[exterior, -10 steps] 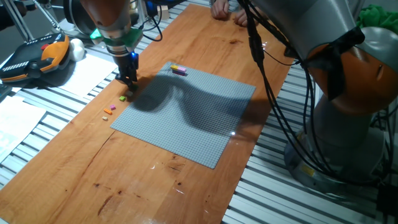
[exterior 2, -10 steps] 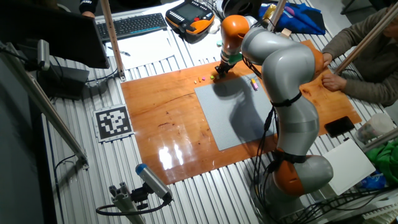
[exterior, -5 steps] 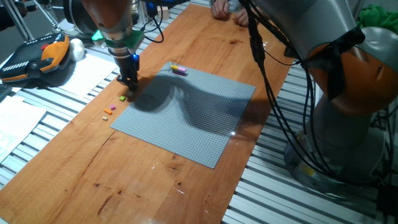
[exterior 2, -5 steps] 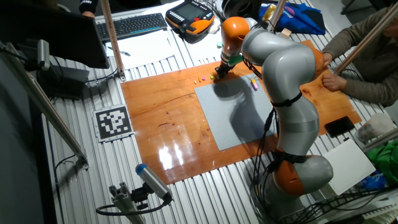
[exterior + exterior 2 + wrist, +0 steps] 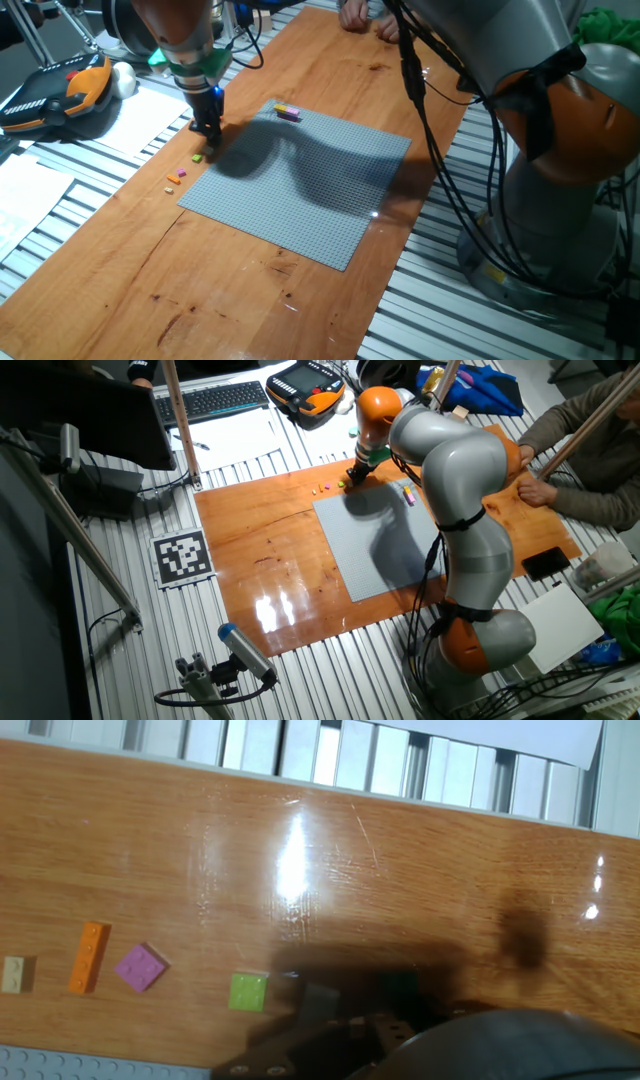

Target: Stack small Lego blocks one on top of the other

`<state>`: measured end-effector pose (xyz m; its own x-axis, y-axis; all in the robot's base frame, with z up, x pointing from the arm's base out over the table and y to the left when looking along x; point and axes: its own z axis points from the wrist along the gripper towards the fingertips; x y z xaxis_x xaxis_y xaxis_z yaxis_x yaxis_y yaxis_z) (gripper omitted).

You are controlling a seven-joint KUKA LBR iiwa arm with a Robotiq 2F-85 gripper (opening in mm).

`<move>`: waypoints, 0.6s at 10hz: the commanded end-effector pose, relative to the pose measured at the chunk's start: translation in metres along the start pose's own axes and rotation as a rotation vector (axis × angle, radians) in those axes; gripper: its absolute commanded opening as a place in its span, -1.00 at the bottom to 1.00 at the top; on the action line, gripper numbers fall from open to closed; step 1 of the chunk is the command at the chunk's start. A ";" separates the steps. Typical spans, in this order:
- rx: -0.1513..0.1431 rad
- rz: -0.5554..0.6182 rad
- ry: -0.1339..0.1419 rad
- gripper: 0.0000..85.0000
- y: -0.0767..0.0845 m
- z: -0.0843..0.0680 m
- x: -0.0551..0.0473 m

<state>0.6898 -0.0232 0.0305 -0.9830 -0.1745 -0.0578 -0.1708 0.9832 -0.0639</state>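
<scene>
down on the wooden bench (image 5: 420,850), a small square green plastic lego block (image 5: 248,991) lies flat just beside the end effector (image 5: 207,137), right at its dark tip in the hand view. further off to that same side lie a small square purple lego block (image 5: 140,967), then a narrow orange lego block (image 5: 89,957) close beside it, then a pale whitish lego block (image 5: 14,974) at the frame's edge; the four sit in a loose row, each apart from the next. the end effector is low over the bench, just off the edge of the large flat grey studded baseplate (image 5: 300,180); whether its jaws are parted or closed i cannot tell, since its tip shows only as a dark blur. on the baseplate's far corner, well apart from the end effector, sits a small cluster of a yellow block and a purple block (image 5: 287,112). beyond the bench's side lies an orange and black hand controller (image 5: 60,90).
</scene>
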 end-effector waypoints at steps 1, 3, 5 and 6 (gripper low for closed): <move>-0.001 -0.002 0.001 -0.60 0.000 0.001 0.001; -0.021 -0.007 0.009 -1.00 0.000 -0.003 0.002; -0.030 0.002 0.045 -1.00 -0.003 -0.029 0.009; -0.028 0.019 0.058 -1.00 -0.007 -0.048 0.016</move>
<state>0.6698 -0.0324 0.0661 -0.9894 -0.1455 -0.0019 -0.1454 0.9887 -0.0358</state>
